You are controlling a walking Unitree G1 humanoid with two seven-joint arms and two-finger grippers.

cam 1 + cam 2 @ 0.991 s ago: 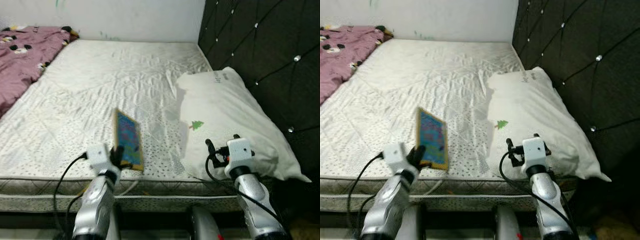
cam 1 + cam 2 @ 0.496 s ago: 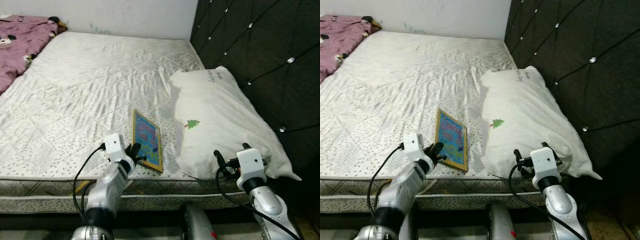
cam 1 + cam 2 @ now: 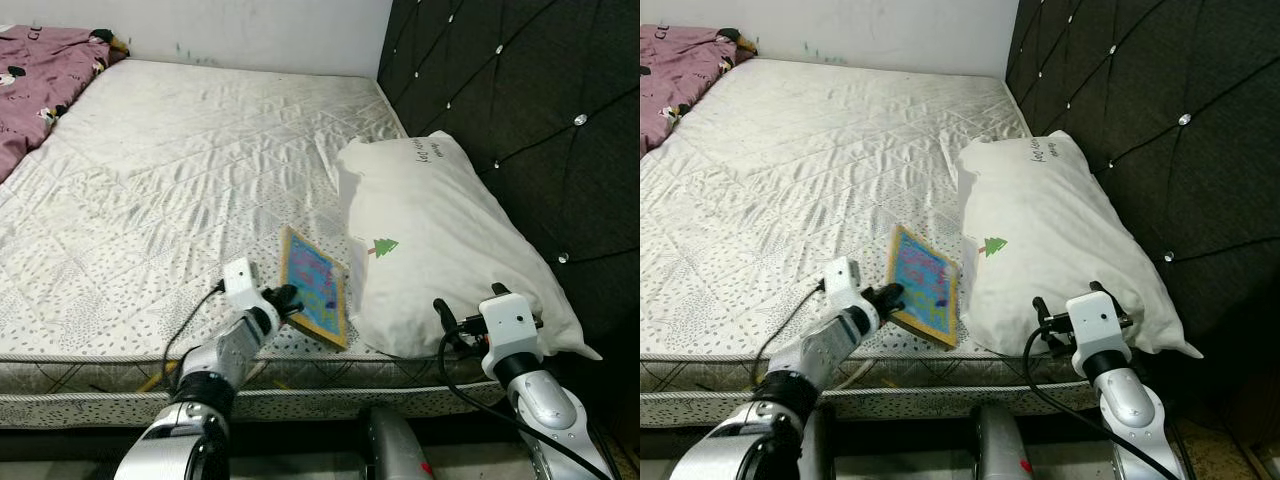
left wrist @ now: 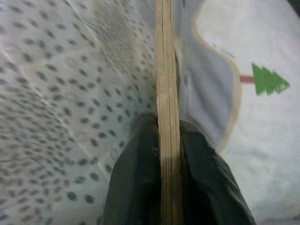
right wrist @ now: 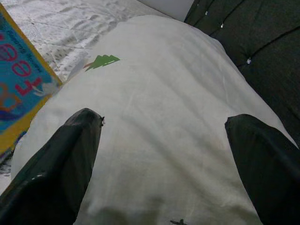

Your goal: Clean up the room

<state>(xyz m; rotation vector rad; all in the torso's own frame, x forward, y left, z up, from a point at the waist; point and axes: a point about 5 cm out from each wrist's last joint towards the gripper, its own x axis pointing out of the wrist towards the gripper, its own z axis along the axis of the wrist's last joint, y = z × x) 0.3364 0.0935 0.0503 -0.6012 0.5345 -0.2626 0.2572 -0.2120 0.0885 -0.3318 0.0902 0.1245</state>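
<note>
White quilted mattress (image 3: 180,180) runs up to a pale wall, with a dark tufted headboard (image 3: 500,90) filling the side from 12 to 3 o'clock and a purple blanket (image 3: 35,60) bunched at 10 o'clock. A white pillow (image 3: 440,250) printed with a small green tree lies against the headboard at 3 o'clock.

The left hand (image 3: 284,303) is pinched shut on the near edge of a thin wooden board (image 3: 316,285) with a bright blue picture face; the left wrist view shows both black fingers (image 4: 140,173) pressed flat to either side of its layered edge. The board stands tilted at about 6 o'clock near the mattress's front edge, its far side close against the pillow.

Over the last second the board has travelled from further toward 8 o'clock across to the pillow, and it sits lower and more leaned over than before. That suggests it is being carried off the bed or reset beside the pillow, so the tidying is under way, not finished.

The right hand (image 5: 164,154) hovers at 4 o'clock over the pillow's near corner, fingers spread wide, holding nothing.
</note>
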